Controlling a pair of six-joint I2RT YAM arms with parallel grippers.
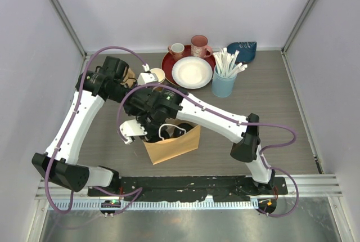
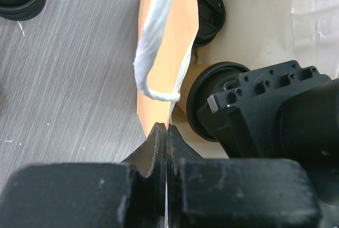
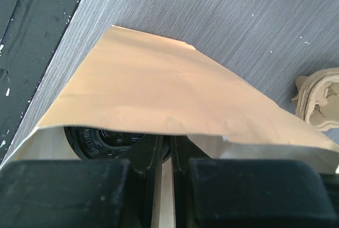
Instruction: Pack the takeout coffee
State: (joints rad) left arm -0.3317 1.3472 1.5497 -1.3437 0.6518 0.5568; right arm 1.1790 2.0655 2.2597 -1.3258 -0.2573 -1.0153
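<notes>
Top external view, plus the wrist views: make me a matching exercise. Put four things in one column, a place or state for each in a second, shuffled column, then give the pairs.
Things
1. paper bag
2. white bowl
3. light-blue cup
4. left gripper

Place or state
A. holds white straws
B. pinched shut on the bag's edge
C. sits on the red tray
D. has black-lidded cups inside

Pairs: 1-D, 2-C, 3-A, 4-B

Lidded cup point(image 3: 99, 138) — half hidden behind bag point(image 3: 159, 90)
</notes>
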